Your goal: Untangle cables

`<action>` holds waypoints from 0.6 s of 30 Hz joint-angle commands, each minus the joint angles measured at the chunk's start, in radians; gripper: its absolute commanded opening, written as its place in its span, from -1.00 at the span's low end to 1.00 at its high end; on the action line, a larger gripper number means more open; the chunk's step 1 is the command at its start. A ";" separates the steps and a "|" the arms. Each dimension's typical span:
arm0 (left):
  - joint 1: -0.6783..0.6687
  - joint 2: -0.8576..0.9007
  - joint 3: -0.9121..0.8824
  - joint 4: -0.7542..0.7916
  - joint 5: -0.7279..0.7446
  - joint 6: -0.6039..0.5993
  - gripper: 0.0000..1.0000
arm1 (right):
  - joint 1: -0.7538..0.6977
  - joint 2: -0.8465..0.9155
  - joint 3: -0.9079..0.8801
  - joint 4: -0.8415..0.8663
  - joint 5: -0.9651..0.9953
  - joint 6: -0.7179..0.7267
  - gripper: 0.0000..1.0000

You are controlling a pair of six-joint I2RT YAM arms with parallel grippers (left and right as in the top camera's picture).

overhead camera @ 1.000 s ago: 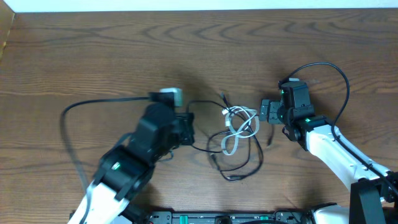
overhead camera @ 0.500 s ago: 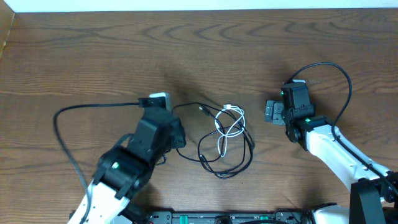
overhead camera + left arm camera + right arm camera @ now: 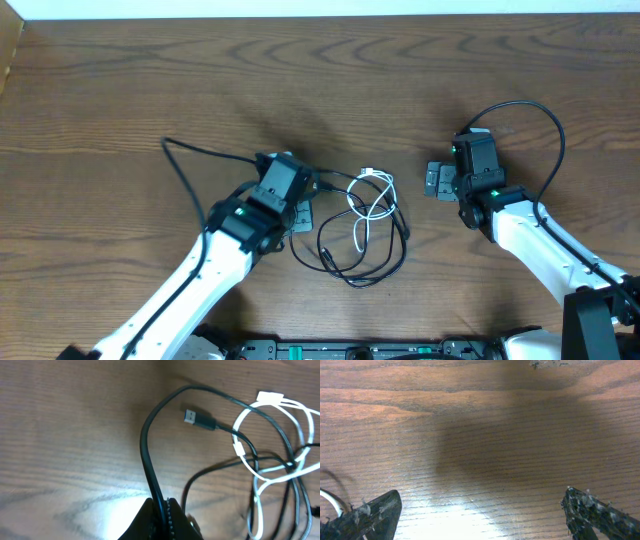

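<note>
Pose: left gripper (image 3: 161, 509) clamped on black cable (image 3: 146, 460), reaching centre | right gripper (image 3: 479, 499) apart, low beside cables (image 3: 385, 205)

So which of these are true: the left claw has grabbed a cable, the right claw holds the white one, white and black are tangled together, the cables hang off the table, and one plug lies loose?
1. The left gripper is shut on a thin black cable. True.
2. The right gripper holds the thin white cable. False: it is open and empty, over bare wood beside the tangle.
3. The white cable lies looped through the black ones. True.
4. The cables hang over the table's edge. False: they lie well inside the brown wooden table, near its middle.
5. A black cable's metal-tipped plug lies free on the wood, with no gripper on it. True.
</note>
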 commanded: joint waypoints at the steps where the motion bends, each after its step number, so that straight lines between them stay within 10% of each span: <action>1: 0.006 0.064 0.016 0.063 0.002 0.014 -0.84 | -0.002 -0.012 -0.009 -0.002 0.001 -0.012 0.98; 18: 0.006 0.183 0.016 0.342 -0.002 0.058 -0.67 | -0.002 -0.012 -0.009 -0.002 0.001 -0.012 0.98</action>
